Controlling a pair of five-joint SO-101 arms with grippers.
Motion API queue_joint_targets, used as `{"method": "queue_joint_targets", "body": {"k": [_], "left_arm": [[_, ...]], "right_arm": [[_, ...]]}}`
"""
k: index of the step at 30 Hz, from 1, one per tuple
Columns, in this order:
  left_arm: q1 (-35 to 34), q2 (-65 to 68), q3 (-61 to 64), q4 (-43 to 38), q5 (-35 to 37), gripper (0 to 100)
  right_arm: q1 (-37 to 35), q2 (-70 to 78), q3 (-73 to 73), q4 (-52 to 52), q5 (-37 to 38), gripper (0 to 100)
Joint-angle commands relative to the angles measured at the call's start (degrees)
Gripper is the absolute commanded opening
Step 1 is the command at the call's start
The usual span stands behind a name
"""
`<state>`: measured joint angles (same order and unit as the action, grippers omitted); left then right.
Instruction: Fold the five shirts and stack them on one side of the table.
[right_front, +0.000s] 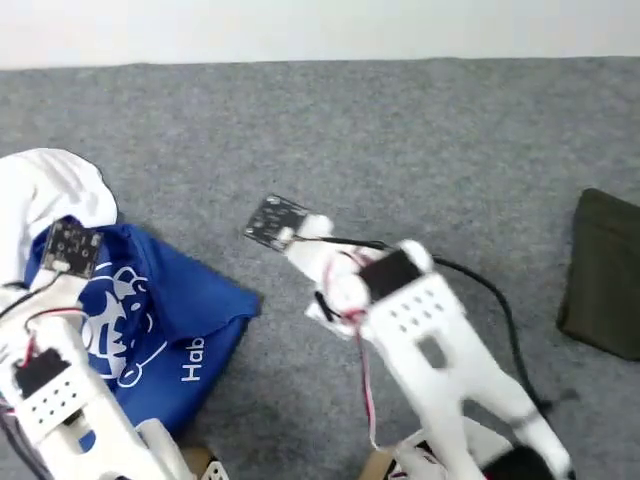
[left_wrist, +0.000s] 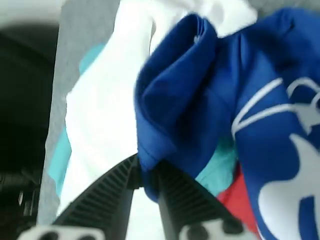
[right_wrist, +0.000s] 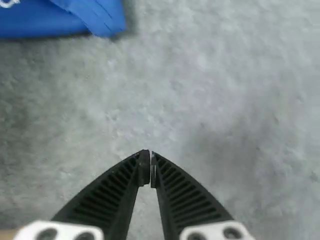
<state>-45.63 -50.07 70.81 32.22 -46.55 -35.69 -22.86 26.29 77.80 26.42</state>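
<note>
Fold of blue shirt (left_wrist: 190, 90) clamped in left jaws, white shirt (left_wrist: 100, 125) beneath; right jaws pressed together over grey desk (right_wrist: 225, 75), blue shirt well apart.

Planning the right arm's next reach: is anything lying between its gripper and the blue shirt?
Nothing visible does. The right gripper hangs shut over the bare grey table, and only that surface lies between it and the blue shirt. The left gripper is shut on a fold of that shirt.
</note>
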Motion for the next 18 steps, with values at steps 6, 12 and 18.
{"method": "queue_joint_targets", "body": {"k": [6, 12, 18], "left_arm": [[-2.37, -0.35, 5.05, -2.37, -0.26, 0], [-3.96, -0.35, 7.16, -2.46, -0.18, 0], [-8.79, -0.35, 7.08, -3.16, 5.54, 0]], "right_arm": [[-11.03, 20.79, -21.71, -0.84, -2.55, 1.3], [-19.38, 32.31, -33.32, -0.31, -2.46, 5.2], [-23.25, 40.48, -41.23, -0.84, -2.99, 15.7]]}}
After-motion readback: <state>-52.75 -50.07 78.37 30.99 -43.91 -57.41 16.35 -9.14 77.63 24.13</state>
